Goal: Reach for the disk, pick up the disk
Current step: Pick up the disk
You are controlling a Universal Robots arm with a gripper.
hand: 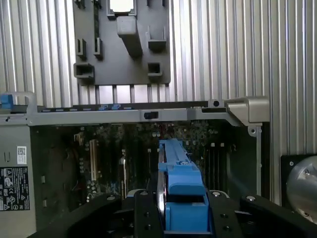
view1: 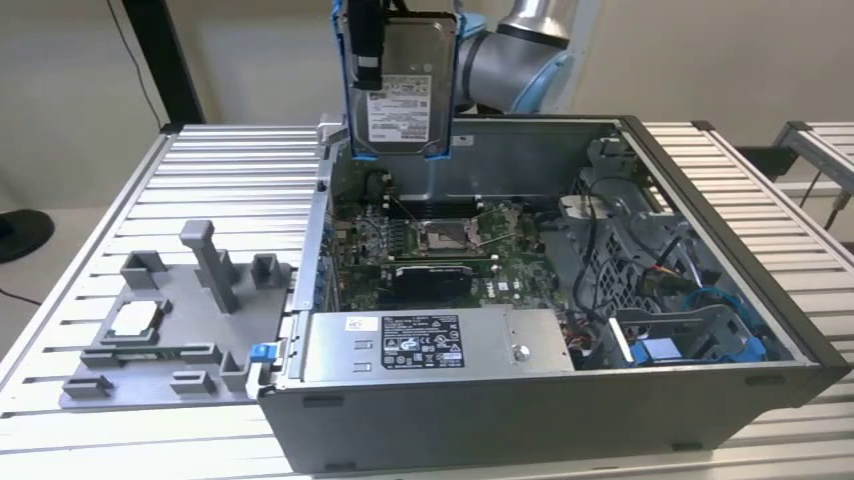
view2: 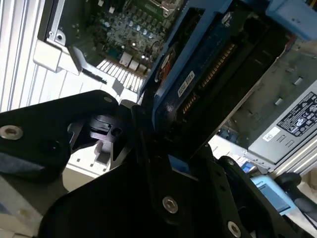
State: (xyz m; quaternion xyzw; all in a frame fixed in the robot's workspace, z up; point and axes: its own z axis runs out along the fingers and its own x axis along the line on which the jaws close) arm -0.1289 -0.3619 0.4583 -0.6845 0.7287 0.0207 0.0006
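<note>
The disk (view1: 400, 100) hangs clenched in the tool (hand: 184, 218) over the slatted metal table (view1: 227, 170).

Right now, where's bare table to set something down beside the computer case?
The ribbed table is bare at the exterior view's left, beyond the grey fixture, and at that view's right of the computer case. Inside the case, boards and cables crowd it; the gripper holds the disk above.

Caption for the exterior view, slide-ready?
Gripper holds the disk upright above the open case on the slatted table.
</note>
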